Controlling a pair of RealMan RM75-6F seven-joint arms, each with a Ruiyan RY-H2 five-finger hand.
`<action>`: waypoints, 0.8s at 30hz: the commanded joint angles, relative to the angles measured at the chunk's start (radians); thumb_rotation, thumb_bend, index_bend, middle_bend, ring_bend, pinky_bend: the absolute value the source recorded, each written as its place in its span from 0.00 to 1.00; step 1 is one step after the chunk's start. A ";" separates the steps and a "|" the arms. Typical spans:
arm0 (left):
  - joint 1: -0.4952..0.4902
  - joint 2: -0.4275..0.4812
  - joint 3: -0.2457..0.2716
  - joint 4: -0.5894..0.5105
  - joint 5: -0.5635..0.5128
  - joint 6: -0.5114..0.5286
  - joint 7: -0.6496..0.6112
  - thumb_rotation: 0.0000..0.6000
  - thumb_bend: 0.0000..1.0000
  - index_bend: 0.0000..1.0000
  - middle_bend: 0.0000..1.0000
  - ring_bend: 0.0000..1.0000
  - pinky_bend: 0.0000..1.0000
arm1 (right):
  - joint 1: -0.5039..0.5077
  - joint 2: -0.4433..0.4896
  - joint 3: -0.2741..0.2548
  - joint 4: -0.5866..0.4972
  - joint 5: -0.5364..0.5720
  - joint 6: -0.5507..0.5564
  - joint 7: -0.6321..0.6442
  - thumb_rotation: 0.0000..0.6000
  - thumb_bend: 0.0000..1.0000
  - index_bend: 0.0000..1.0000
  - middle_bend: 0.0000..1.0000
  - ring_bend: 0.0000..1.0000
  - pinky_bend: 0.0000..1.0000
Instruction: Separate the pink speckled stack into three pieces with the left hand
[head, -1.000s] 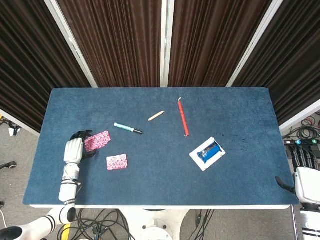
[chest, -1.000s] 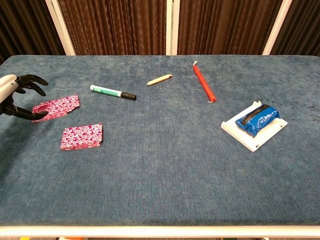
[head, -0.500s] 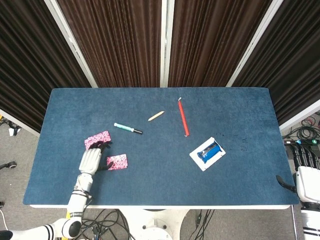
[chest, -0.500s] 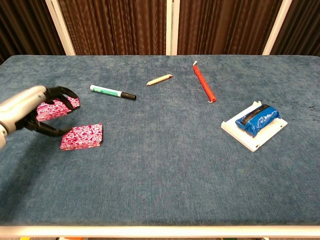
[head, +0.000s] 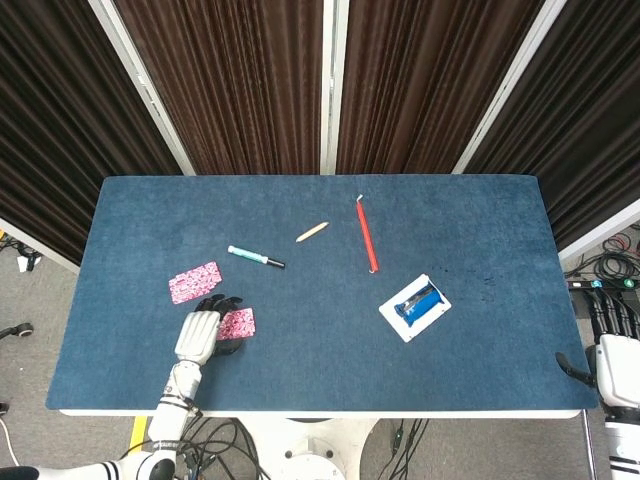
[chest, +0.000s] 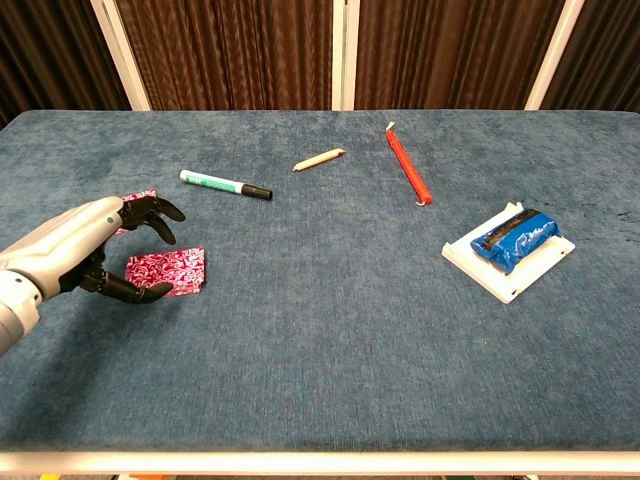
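**Left hand closing in on the remaining pink stack**

The left hand is hovering over the pink speckled stack near the desk front-left, fingers spread and curled around it, holding nothing. One split-off piece is lying just behind. The risk, as I judge it: the fingers could be lifting the whole stack instead of only its top part, or nudging it sideways into the other piece. The right hand is resting off the desk edge; its fingers are not showing clearly.
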 joint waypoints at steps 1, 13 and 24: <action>0.000 -0.011 0.004 0.028 0.014 0.007 0.005 1.00 0.24 0.22 0.30 0.13 0.17 | 0.000 0.000 0.000 0.000 0.002 -0.002 0.001 1.00 0.10 0.00 0.00 0.00 0.00; -0.003 -0.022 0.002 0.068 0.002 -0.028 0.002 1.00 0.24 0.22 0.29 0.13 0.17 | 0.000 0.005 -0.001 -0.003 0.006 -0.008 0.001 1.00 0.10 0.00 0.00 0.00 0.00; -0.003 -0.026 -0.007 0.076 -0.006 -0.039 0.006 1.00 0.24 0.22 0.29 0.13 0.17 | 0.000 0.002 -0.001 0.001 0.007 -0.010 0.003 1.00 0.10 0.00 0.00 0.00 0.00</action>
